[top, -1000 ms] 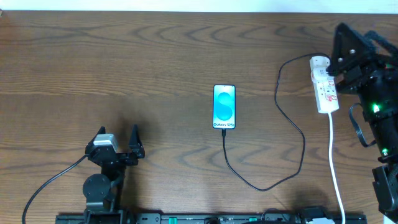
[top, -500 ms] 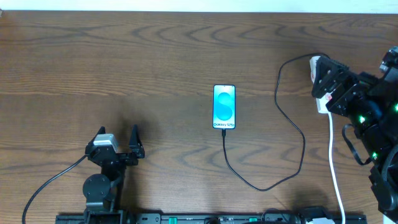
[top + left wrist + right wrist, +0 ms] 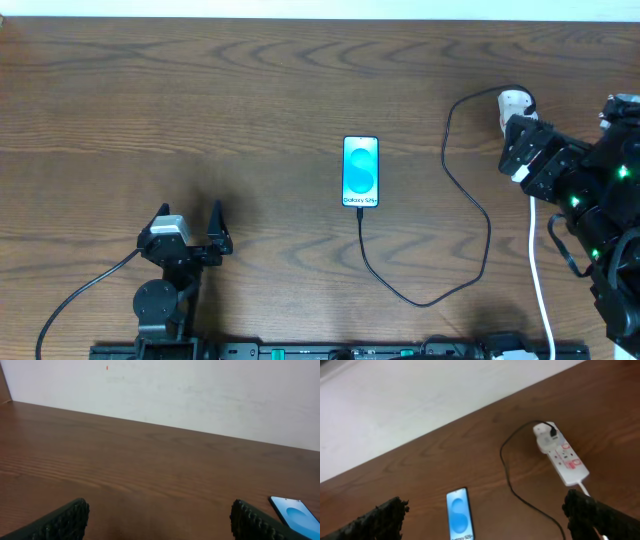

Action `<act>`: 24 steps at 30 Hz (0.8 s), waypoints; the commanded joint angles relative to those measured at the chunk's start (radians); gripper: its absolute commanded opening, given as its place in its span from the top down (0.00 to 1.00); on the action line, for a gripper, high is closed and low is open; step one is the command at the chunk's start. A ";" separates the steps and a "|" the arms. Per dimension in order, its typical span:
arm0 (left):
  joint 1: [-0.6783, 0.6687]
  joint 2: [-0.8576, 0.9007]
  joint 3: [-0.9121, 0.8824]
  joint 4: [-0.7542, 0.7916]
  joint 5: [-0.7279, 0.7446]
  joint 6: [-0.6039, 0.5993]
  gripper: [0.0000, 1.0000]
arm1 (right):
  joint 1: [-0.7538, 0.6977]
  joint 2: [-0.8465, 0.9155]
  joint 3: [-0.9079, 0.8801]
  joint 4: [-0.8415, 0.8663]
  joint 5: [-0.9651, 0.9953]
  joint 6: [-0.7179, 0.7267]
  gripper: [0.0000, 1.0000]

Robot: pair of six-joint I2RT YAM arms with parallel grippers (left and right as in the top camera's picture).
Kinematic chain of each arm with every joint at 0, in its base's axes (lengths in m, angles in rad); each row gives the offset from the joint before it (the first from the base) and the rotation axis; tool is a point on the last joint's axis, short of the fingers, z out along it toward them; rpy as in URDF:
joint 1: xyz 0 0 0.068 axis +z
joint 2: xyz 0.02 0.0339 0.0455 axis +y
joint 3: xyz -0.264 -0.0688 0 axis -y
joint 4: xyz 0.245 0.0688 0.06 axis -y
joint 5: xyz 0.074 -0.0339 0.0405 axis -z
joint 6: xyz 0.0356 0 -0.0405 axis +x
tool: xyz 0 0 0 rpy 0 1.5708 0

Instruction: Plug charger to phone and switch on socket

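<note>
Since a second ago our right arm (image 3: pixel 590 190) has swung back from the far right corner toward the near edge. The left gripper (image 3: pixel 190 225), the phone (image 3: pixel 361 172) and the charger (image 3: pixel 361 232) lie as they did.

The phone rests flat near the middle of the table (image 3: pixel 200 100), screen up. Its long axis runs from the far edge to the near edge, with the "Galaxy" text at the near end. The charger's tip meets that near end. From there the cable curves toward us, loops right, and climbs back to the socket (image 3: pixel 560 455). We cannot tell at this size whether the tip is fully seated.

The socket lies at the far right, well apart from the phone. Overhead, its long axis runs roughly far to near, rounded end on the far side. Only that end shows there, because our right arm covers the rest. The right wrist view shows the socket whole and on a slant. A black plug sits at its rounded end, and the white cord (image 3: pixel 582 491) leaves from the other end. Its red marks are visible, but the switch position is too small to read.

The right gripper (image 3: pixel 485 502) hangs above the table with its jaws spread wide, holding nothing. The left gripper rests at the near left, jaws also wide apart and empty. Both wrist views cut off the phone's near end.
</note>
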 commanded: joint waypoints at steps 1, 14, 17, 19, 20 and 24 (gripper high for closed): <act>-0.003 -0.007 -0.012 -0.040 0.010 0.010 0.09 | 0.000 -0.034 -0.070 0.000 0.060 -0.016 0.01; -0.003 -0.007 -0.012 -0.040 0.010 0.010 0.10 | -0.049 -0.499 -0.665 0.319 0.033 0.072 0.01; -0.003 -0.007 -0.012 -0.040 0.010 0.010 0.10 | -0.094 -0.650 -0.797 0.359 0.025 0.175 0.01; -0.003 -0.007 -0.012 -0.040 0.010 0.010 0.09 | -0.130 -0.754 -0.889 0.360 0.007 0.198 0.01; -0.003 -0.007 -0.012 -0.040 0.010 0.010 0.09 | -0.140 -0.789 -0.919 0.367 0.002 0.198 0.01; -0.003 -0.007 -0.012 -0.040 0.010 0.010 0.09 | -0.151 -0.895 -1.037 0.480 -0.002 0.198 0.01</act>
